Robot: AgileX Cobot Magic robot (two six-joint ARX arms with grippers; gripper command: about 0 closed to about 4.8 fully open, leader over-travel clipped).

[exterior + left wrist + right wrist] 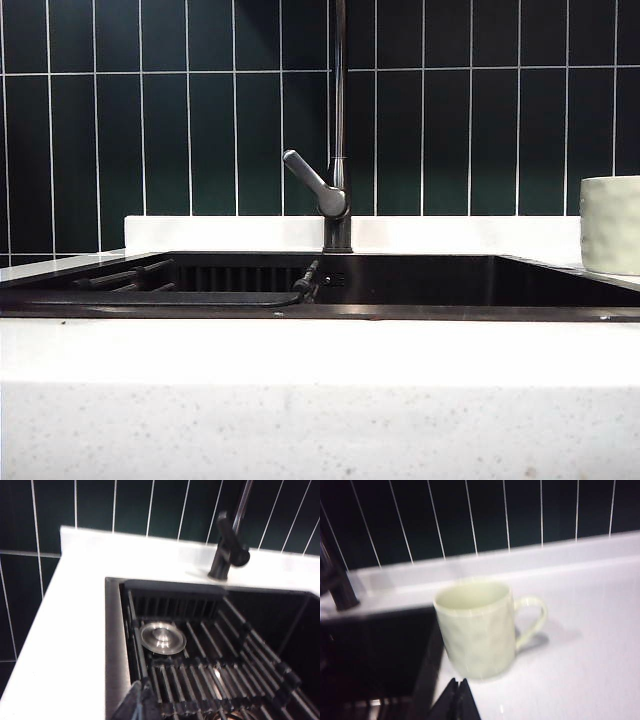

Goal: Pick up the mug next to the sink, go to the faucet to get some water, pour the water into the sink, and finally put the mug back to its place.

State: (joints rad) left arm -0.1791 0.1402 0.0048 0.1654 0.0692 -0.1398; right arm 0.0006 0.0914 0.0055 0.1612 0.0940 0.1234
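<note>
The pale cream-green mug [476, 630] stands upright on the white counter just beside the sink's edge, handle pointing away from the sink; its side shows at the right edge of the exterior view [611, 225]. My right gripper [458, 682] is shut with nothing in it, its tips a short way in front of the mug's base. The faucet [338, 130] rises behind the black sink [420, 278], its grey lever angled left. My left gripper [144, 681] is shut and empty, over the sink's left rim [115, 645]. Neither gripper shows in the exterior view.
A black roll-up rack [210, 670] lies across the sink's left part, with a round metal drain cover [162, 638] below it. White counter [70, 630] surrounds the sink, and dark green tiles [190, 110] form the back wall.
</note>
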